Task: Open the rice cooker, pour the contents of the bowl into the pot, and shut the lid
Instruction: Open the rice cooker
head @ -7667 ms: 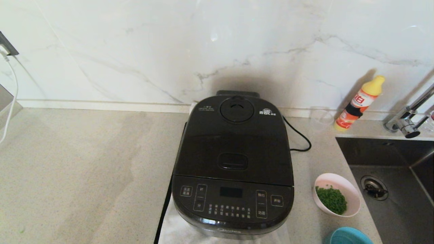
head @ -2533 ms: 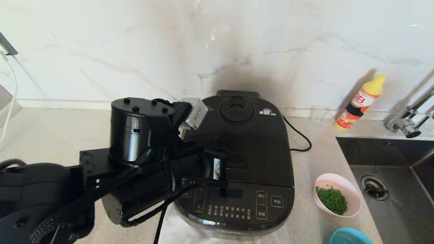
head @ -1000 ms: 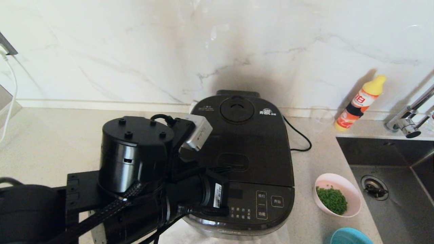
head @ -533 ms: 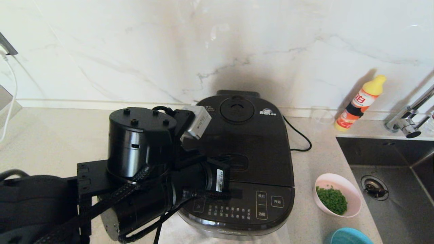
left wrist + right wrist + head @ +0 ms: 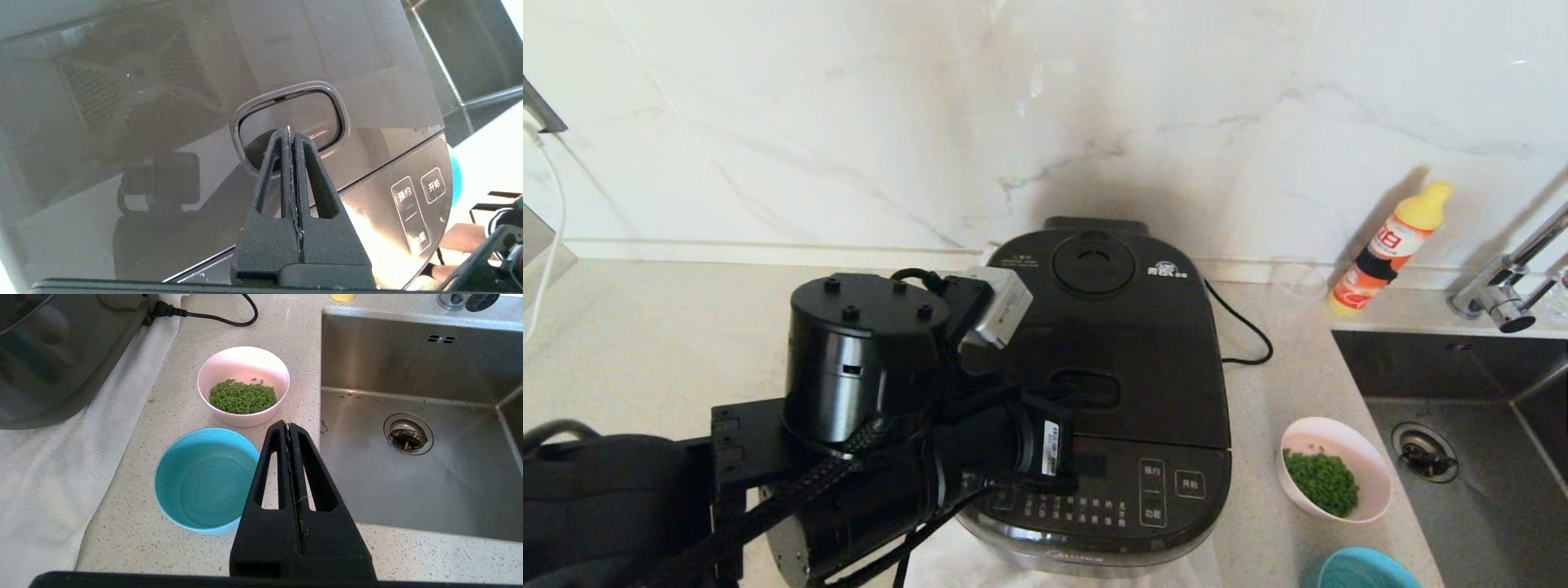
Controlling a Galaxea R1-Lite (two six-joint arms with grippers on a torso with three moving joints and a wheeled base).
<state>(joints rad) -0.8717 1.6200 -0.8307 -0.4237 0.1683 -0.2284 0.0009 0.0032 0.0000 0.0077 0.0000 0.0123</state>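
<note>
1. Three jobs make up this task, and none looks done yet. The rice cooker (image 5: pixel 1094 392) sits in the middle of the counter (image 5: pixel 670 359) with its lid (image 5: pixel 1111 335) down flat, so the pot inside cannot be seen.
2. The left gripper (image 5: pixel 291 132) has its two fingers pressed tight together, holding nothing. Its tip sits on or just above the oval release button (image 5: pixel 304 116) at the near part of the lid. The pictures do not show if it is pushing.
3. The robot seems to be on the first job, getting the lid to pop up. Pouring and closing are left.
4. The right gripper (image 5: pixel 289 428) is pinched together and empty too. It waits over the counter edge near the bowls, next to the sink (image 5: pixel 1486 457).
5. The pink bowl (image 5: pixel 243 386) with green bits stands right of the cooker. A blue bowl (image 5: pixel 206 479) sits just nearer than it and looks empty of food.
6. Far back on the right stand a yellow-capped bottle (image 5: pixel 1388 249) and a tap (image 5: pixel 1507 286).
7. The black cord (image 5: pixel 1241 327) lies behind the cooker on the right. The big left arm hangs over the cooker's left side and may be in the way when the lid swings up.
</note>
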